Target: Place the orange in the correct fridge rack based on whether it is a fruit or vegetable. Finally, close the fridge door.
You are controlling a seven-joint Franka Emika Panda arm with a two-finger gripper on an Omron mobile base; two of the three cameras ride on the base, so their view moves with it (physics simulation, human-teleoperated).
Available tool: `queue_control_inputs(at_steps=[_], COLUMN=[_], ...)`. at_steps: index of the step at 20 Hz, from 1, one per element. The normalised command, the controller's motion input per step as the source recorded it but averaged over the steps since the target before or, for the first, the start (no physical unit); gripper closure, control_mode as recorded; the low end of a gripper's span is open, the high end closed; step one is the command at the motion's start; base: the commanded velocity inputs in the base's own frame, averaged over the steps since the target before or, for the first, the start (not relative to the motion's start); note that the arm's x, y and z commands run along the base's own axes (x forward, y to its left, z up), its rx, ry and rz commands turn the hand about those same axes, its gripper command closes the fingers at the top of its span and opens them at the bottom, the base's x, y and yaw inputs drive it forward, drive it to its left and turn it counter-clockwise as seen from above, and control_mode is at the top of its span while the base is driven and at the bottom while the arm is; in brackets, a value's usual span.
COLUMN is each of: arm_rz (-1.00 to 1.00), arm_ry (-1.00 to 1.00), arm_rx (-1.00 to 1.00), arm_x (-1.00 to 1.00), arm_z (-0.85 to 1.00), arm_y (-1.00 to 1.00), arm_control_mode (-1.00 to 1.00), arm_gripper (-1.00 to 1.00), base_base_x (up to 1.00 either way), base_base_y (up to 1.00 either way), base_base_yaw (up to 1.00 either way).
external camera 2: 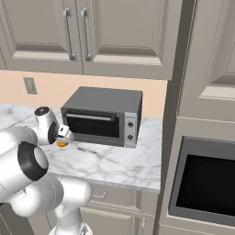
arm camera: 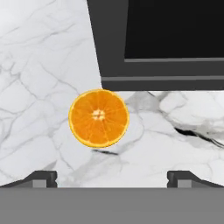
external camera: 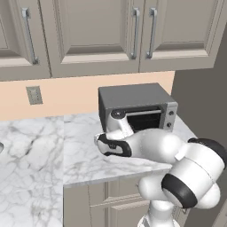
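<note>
The end effector (arm camera: 112,177), fingers spread wide, hovers above the round, flat-faced orange (arm camera: 99,118) on veined marble bench (arm camera: 39,87); toaster oven (arm camera: 162,43) beyond is cropped.

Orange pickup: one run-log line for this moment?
phase: approach | gripper: open, above counter, nothing held | orange: on counter, in front of toaster oven, ungrasped | fridge rack: not reached

Flat, even rendered light is seen everywhere, no glare or blown spots. No shadow is cast under the orange (arm camera: 99,118) on the marble counter (arm camera: 39,87). Edges are kept sharp, no blur or lens distortion noticed
</note>
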Motion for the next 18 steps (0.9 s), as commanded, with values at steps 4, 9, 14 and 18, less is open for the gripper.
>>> queue_control_inputs(at_steps=[4, 9, 14, 18], arm_rz=[-0.04, -0.04, -0.05, -0.07], arm_ry=[0.0, 0.0, 0.0, 0.0], arm_rx=[0.0, 0.0, 0.0, 0.0], arm_x=[0.23, 0.25, 0.26, 0.2], arm_z=[-0.24, -0.25, -0.19, -0.19], arm_y=[0.05, 0.14, 0.09, 0.0], arm_control_mode=[-1.0, -1.0, -1.0, -1.0], arm_gripper=[-1.0, -1.0, -1.0, -1.0], base_base_x=[0.0, 0.0, 0.0, 0.0], base_base_y=[0.0, 0.0, 0.0, 0.0], base_base_yaw=[0.0, 0.0, 0.0, 0.0])
